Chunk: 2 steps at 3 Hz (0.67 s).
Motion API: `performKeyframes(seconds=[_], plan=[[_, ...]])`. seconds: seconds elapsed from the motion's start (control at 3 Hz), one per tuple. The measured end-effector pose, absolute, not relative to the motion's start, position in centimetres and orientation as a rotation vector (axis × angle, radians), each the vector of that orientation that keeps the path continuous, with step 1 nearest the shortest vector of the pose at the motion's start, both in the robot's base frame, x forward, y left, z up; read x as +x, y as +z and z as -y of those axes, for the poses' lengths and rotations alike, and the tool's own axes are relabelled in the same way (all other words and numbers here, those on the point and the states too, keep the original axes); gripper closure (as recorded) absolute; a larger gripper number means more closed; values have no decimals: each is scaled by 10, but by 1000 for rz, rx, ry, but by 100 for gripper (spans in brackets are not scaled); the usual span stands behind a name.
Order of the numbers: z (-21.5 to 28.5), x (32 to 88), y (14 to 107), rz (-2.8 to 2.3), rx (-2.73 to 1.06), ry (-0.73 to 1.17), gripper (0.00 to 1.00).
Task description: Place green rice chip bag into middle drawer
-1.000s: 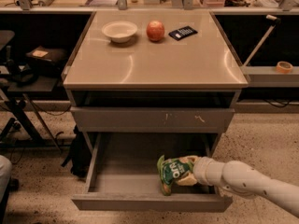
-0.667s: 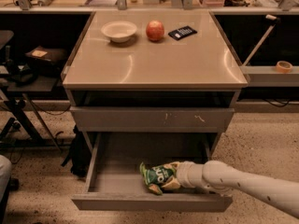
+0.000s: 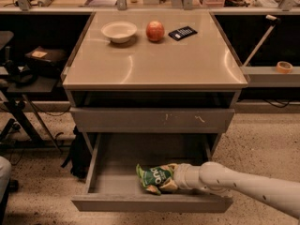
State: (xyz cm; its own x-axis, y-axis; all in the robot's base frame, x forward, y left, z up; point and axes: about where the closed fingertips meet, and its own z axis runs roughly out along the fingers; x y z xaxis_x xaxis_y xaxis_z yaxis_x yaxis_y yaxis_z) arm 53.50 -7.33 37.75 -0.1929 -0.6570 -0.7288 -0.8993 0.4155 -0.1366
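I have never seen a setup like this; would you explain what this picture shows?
This is one camera view, looking down at a cabinet from the front. The white tube entering from the lower right is the robot's arm. Its gripper sits at the tip, inside the open middle drawer, right against the green rice chip bag, which lies on the drawer floor. The drawer above, with pale scratches, is closed. On top of the cabinet are a bowl, an apple and a dark flat packet.

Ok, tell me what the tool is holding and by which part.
Apparently the green chip bag, by its right end: the tool meets that end low inside the open drawer. The grip itself is hidden, so it is not certain.
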Motion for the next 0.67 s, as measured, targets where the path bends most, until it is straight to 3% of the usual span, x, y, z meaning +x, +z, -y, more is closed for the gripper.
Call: performKeyframes(seconds=[0.67], plan=[[73, 535, 378, -1935, -1322, 418, 35]])
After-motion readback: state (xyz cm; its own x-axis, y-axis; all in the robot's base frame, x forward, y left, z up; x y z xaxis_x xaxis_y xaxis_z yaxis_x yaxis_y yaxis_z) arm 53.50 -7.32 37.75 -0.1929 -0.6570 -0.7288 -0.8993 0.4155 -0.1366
